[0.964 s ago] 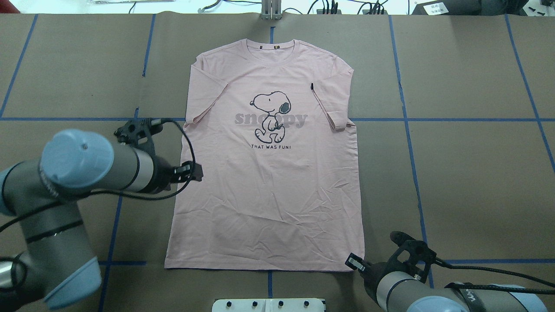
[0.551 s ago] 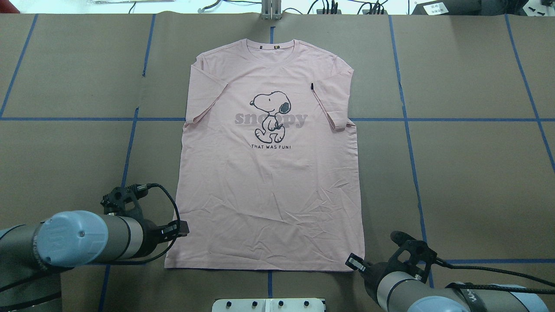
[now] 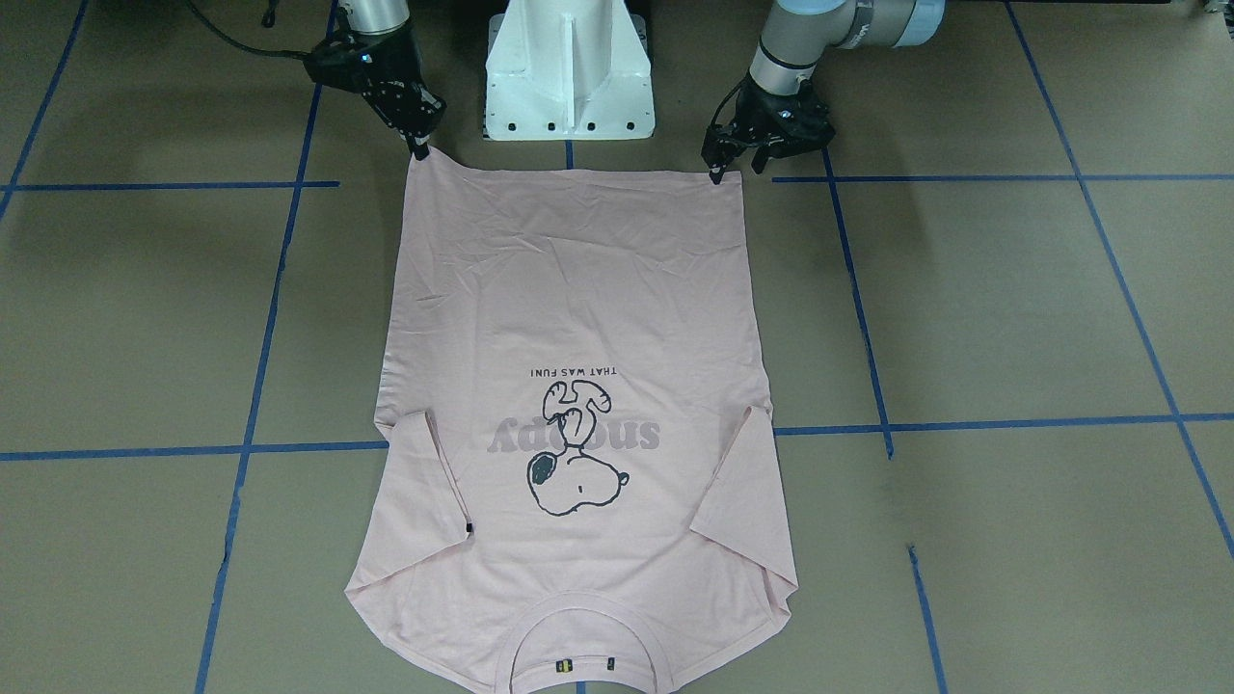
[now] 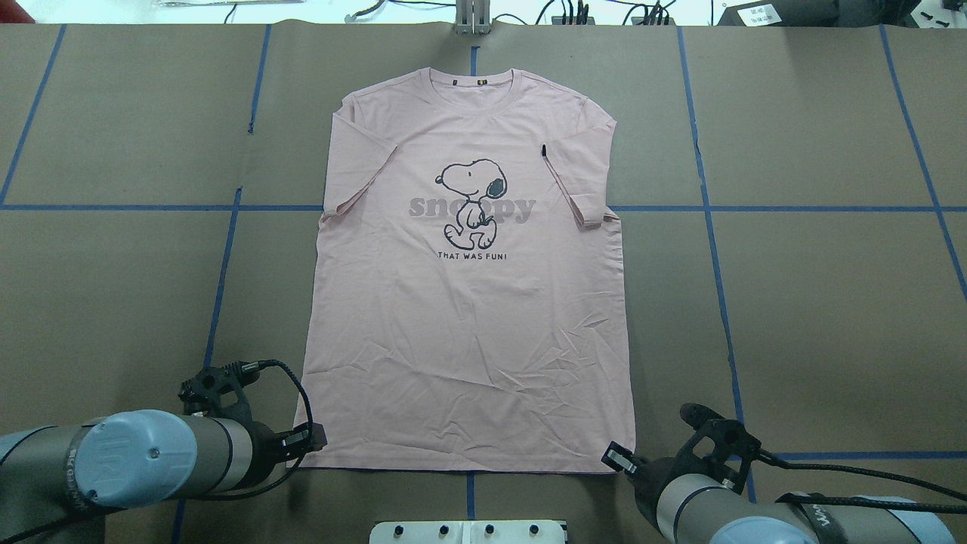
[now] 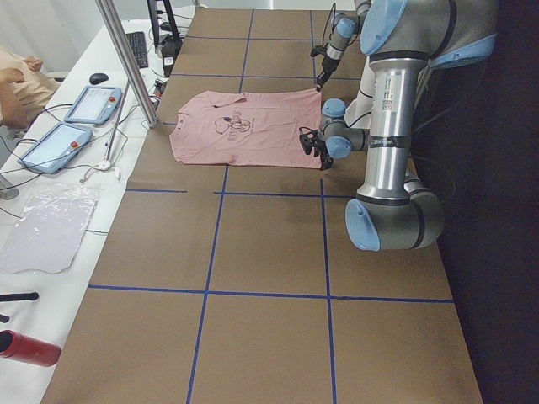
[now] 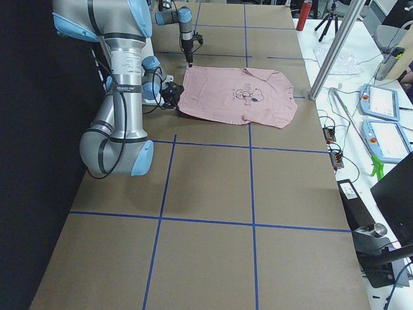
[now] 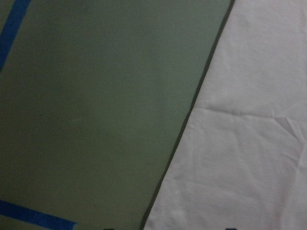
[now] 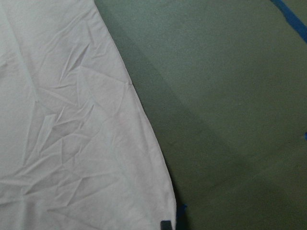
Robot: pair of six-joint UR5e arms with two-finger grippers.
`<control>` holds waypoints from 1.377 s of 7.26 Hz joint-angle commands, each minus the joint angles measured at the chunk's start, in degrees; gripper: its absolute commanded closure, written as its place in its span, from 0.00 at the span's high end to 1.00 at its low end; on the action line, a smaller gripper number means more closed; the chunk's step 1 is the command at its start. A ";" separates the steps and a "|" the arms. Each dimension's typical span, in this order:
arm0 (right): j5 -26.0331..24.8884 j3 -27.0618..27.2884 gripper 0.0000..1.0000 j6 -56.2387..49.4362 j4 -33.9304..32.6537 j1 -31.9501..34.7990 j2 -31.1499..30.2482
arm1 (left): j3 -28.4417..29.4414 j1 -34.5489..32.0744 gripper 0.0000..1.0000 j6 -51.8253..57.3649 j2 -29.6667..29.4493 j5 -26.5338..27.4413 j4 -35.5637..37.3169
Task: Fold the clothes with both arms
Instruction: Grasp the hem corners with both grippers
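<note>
The pale pink T-shirt (image 4: 468,332) lies flat on the brown table, print face up, collar at the far side and hem toward me; it also shows in the front-facing view (image 3: 578,318). My left gripper (image 4: 311,442) is low at the hem's left corner (image 3: 737,170), jaws open on either side of the shirt's edge (image 7: 192,120). My right gripper (image 4: 618,458) is at the hem's right corner (image 3: 421,149), jaws together on the cloth there; a single dark tip (image 8: 165,224) shows on the shirt's edge.
The white pedestal base (image 4: 468,531) stands just behind the hem. Blue tape lines (image 4: 710,227) cross the paper-covered table. Tablets (image 5: 88,105), cables and a metal pole (image 5: 126,59) line the far edge beyond the collar.
My left arm has drawn back along the shirt's left edge, from beside the lower body down to the hem's left corner. The right arm and the shirt have not moved.
</note>
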 commanded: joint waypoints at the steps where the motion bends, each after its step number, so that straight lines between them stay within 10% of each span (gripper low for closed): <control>1: 0.00 -0.03 0.00 0.00 0.00 0.00 0.01 | 0.39 0.35 0.74 -0.05 -0.06 0.02 0.09; 4: 0.00 -0.11 0.00 0.00 0.00 -0.09 0.02 | 1.45 0.53 0.70 0.04 -0.32 -0.07 0.00; 7: 0.00 -0.11 0.00 0.00 0.00 -0.09 0.02 | 1.27 0.53 0.00 -0.05 -0.41 -0.34 0.00; 10: 0.00 -0.11 0.00 0.00 0.00 0.00 -0.07 | -1.09 0.53 0.00 -0.14 -0.85 -0.78 0.18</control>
